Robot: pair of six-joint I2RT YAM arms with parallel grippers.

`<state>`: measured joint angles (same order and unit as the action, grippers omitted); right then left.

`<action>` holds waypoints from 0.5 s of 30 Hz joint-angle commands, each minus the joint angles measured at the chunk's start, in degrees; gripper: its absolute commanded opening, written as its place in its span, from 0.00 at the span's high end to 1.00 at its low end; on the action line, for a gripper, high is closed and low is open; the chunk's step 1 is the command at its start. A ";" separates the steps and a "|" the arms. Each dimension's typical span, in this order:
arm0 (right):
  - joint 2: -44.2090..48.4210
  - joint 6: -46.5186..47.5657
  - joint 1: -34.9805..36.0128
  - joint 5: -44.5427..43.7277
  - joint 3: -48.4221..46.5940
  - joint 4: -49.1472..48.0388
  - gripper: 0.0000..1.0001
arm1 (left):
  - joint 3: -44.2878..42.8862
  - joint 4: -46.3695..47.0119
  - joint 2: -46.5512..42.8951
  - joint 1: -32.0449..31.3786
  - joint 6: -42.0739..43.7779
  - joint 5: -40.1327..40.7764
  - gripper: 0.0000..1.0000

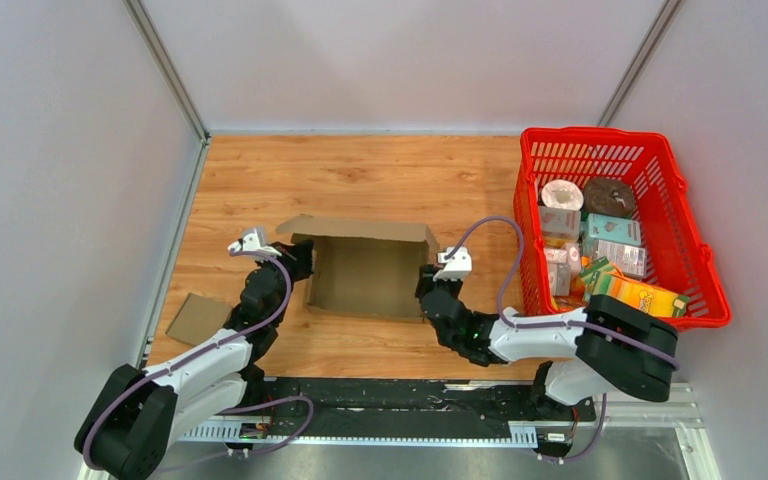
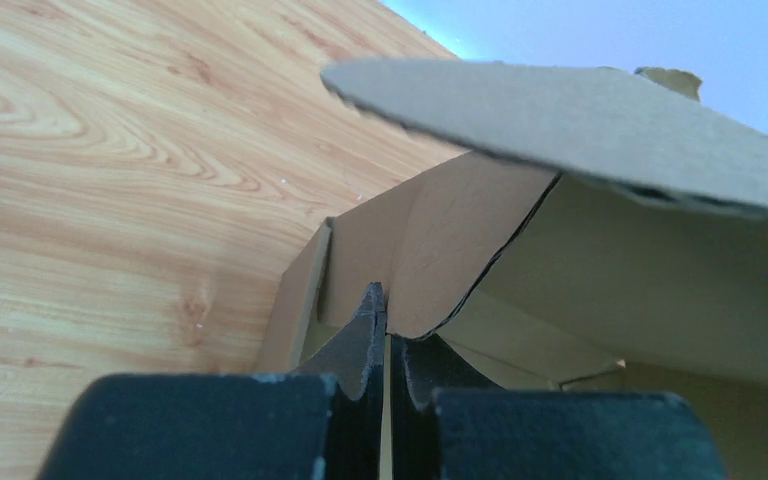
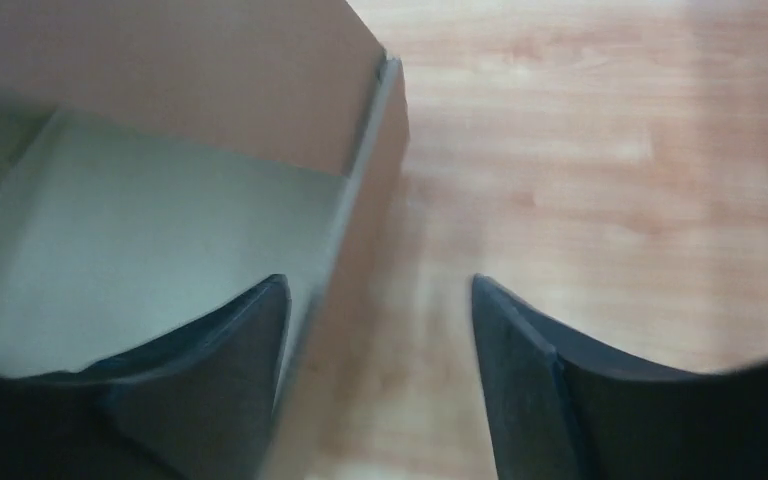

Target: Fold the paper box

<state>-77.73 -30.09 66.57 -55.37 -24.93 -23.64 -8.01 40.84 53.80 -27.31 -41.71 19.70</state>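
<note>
The paper box (image 1: 365, 272) is an open brown cardboard tray in the middle of the wooden table, with a flap standing along its far edge. My left gripper (image 1: 300, 262) is at the box's left wall. In the left wrist view it (image 2: 388, 320) is shut on a thin cardboard edge of the box (image 2: 600, 260), under a raised flap (image 2: 580, 130). My right gripper (image 1: 428, 285) is at the box's right wall. In the right wrist view it (image 3: 380, 290) stands open astride that wall (image 3: 375, 170), one finger (image 3: 220, 380) inside and the other outside over the table.
A red basket (image 1: 695, 250) full of groceries stands at the right, close to the right arm. A loose piece of cardboard (image 1: 198, 318) lies at the table's left edge. Grey walls enclose the table on three sides.
</note>
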 commanded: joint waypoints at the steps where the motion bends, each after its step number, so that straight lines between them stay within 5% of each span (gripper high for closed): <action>1: 8.28 -25.96 2.96 1.91 -6.17 48.28 0.20 | 2.39 -10.43 0.87 -0.29 0.58 0.42 1.00; 4: 14.59 -26.78 4.01 13.15 -9.17 62.17 0.09 | 2.56 -10.87 0.78 -0.37 1.11 0.51 1.00; 8: 29.45 -21.60 6.47 26.69 -10.75 68.88 0.07 | 2.83 -10.96 1.48 -0.38 0.58 0.60 1.00; 11: 40.27 -15.46 5.60 27.42 -15.49 71.19 0.00 | 3.09 -12.00 0.61 -0.38 -0.56 0.16 0.99; 15: 36.63 -3.42 1.20 30.85 -32.84 69.34 0.00 | 2.12 -18.76 -2.64 -0.38 -2.93 -0.28 0.82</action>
<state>-37.36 -44.56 70.98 -29.45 -42.83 44.12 -7.11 36.05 52.99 -27.40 -42.33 20.60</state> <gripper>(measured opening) 0.998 0.117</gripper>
